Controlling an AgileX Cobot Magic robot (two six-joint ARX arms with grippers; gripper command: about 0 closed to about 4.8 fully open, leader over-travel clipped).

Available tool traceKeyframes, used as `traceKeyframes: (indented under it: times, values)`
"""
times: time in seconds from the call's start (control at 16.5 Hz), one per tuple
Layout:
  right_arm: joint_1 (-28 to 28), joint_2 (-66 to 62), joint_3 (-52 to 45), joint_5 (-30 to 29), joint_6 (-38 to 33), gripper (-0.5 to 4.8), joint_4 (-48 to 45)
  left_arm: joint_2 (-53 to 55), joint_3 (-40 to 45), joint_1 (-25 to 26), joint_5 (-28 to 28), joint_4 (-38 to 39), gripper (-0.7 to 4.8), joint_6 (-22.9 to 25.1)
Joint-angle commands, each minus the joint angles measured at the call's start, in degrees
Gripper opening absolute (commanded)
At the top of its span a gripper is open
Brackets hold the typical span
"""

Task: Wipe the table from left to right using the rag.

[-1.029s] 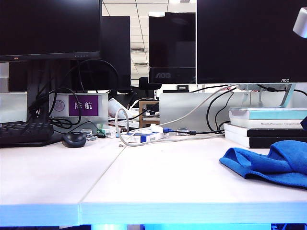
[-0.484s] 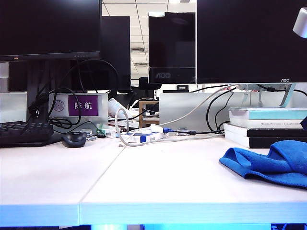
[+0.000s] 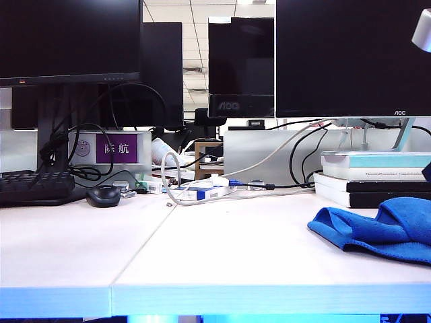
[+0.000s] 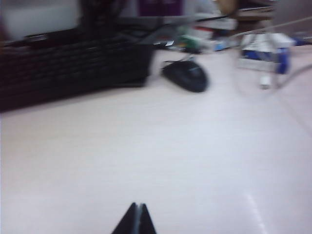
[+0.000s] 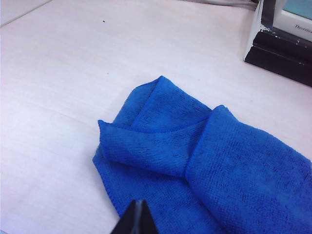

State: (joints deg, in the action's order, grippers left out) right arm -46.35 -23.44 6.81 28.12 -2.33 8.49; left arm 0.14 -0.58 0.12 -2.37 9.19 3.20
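The rag (image 3: 377, 232) is a bright blue cloth lying in thick folds on the right side of the white table (image 3: 222, 256), in front of a stack of books. In the right wrist view my right gripper (image 5: 140, 202) is shut with nothing between its tips, and it hovers over the near edge of the rag (image 5: 204, 165). My left gripper (image 4: 138, 204) is also shut and empty, low over bare table (image 4: 146, 146) in front of the keyboard and mouse. Neither gripper shows in the exterior view.
A black keyboard (image 3: 34, 185) and a black mouse (image 3: 104, 196) lie at the back left. Stacked books (image 3: 374, 178) stand behind the rag. Cables and small boxes (image 3: 202, 192) clutter the back middle under several monitors. A dark seam (image 3: 145, 245) divides the two table panels.
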Motion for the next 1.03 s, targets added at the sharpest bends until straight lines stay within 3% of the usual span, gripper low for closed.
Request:
traceKeyframes:
  times: [0.06, 0.18, 0.42, 0.54, 0.61, 0.85, 0.97, 1.03]
  values:
    - [0.0, 0.0, 0.2, 0.3, -0.3, -0.01, -0.6, -0.1, 0.0, 0.0, 0.5, 1.0, -0.04, 0.0]
    - [0.0, 0.0, 0.2, 0.3, -0.3, -0.01, -0.6, -0.1, 0.0, 0.0, -2.0, 0.8, -0.04, -1.9]
    - [0.7, 3.0, -1.0, 1.0, -0.3, -0.01, -0.6, -0.1, 0.0, 0.0, -1.7, 0.8, -0.04, -1.9]
    - [3.8, 6.6, -2.6, 2.3, -0.3, -0.01, -0.6, -0.1, 0.0, 0.0, -1.8, 0.7, -0.04, -1.9]
    - [7.9, 10.0, -4.0, 4.4, -0.3, -0.01, -0.6, -0.1, 0.0, 0.0, -1.7, 0.7, -0.04, -1.9]
    - [25.4, 22.4, -6.4, 3.6, -0.2, -0.01, -0.3, -0.1, 0.0, 0.0, -1.7, 0.7, -0.04, -1.9]
    - [30.7, 23.3, -6.6, -2.6, 0.6, -0.01, -1.9, -0.1, 0.0, 0.0, -1.7, 0.7, -0.04, -1.9]
    - [33.8, 23.3, -6.7, -12.6, 1.1, -0.01, -0.5, -0.1, 0.0, 0.0, -1.7, 0.7, -0.04, -1.9]
